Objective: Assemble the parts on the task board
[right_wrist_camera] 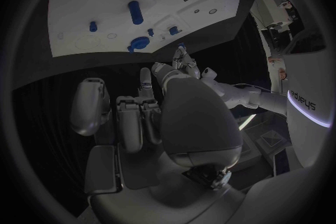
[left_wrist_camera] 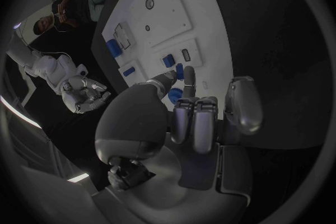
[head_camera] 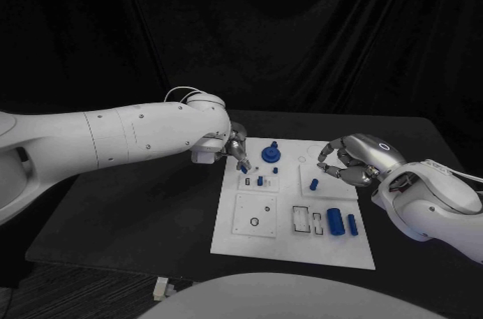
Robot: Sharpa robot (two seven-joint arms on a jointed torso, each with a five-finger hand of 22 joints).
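Two white arms reach in over your black table (head_camera: 131,214), one from each side, and between them lies the white rectangular task board (head_camera: 292,242).

Your left hand (head_camera: 236,149) hangs over the board's far left part, fingers pointing down, and its fingertips (left_wrist_camera: 187,74) pinch a small blue peg (head_camera: 245,169) well above the board's surface.

Your right hand (head_camera: 354,160) hovers at the board's far right edge with its fingers curled inward; you can see nothing gripped in them, and the hand sits apart from the pieces below it.

On the board, the round blue knob-like part (head_camera: 270,153) stands near the far edge, just beside your left hand. Two blue cylinders (head_camera: 342,221) lie side by side near the right edge, next to a row of rectangular slots (head_camera: 302,220). A short blue pin (head_camera: 314,185) stands in the right-hand section, below your right hand. A smaller blue piece (head_camera: 261,181) sits in the middle plate, near the pinched peg.
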